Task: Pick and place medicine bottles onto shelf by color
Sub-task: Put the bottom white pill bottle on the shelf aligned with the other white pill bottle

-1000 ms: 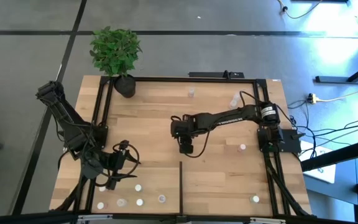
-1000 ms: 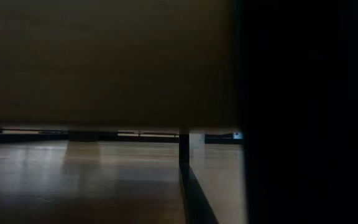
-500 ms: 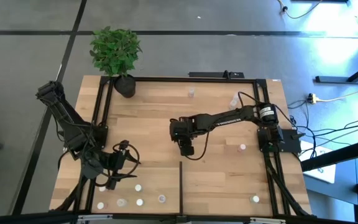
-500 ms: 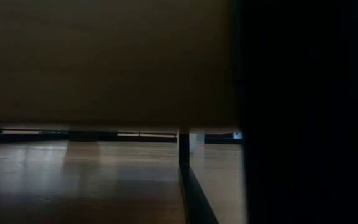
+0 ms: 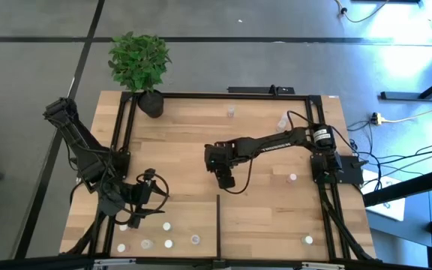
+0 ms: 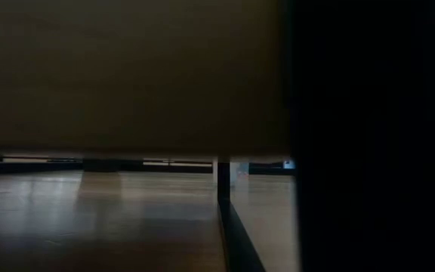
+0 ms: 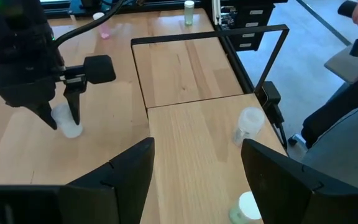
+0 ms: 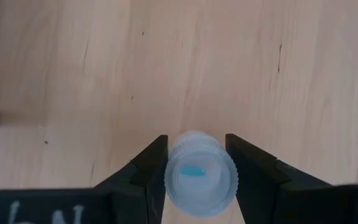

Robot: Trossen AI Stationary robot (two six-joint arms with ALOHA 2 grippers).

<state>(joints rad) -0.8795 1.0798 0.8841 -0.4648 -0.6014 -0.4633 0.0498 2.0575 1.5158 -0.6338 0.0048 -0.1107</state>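
The shelf (image 5: 193, 135) is a light-wood panel edged by black rails, with a short divider bar (image 5: 217, 225) at its near edge. My right gripper (image 5: 226, 178) is over the middle of the panel, shut on a small whitish bottle (image 8: 199, 174) with a white top. It also shows in the left wrist view (image 7: 61, 118). My left gripper (image 5: 154, 191) is open and empty at the near left (image 7: 197, 180). Several more bottles stand on their bases at the near left (image 5: 167, 225), and others stand at the right (image 5: 292, 178) and far side (image 5: 231, 112). My right gripper pinches the bottle by its round sides just below the top (image 8: 173, 177), between its two fingers. The fingers (image 7: 73, 112) point down from above. The bottle is upright with its base (image 7: 72, 130) at the panel or just above it; I cannot tell which.
A potted plant (image 5: 139, 64) stands at the far left corner. A clear bottle (image 7: 247, 121) and a white-topped one (image 7: 244, 208) sit close in front of my left gripper, near the black rail (image 7: 272, 106). Dark shapes fill most of the low view, where the divider bar (image 6: 223, 196), the shiny wood surface and a pale bottle shape by the bar also show.
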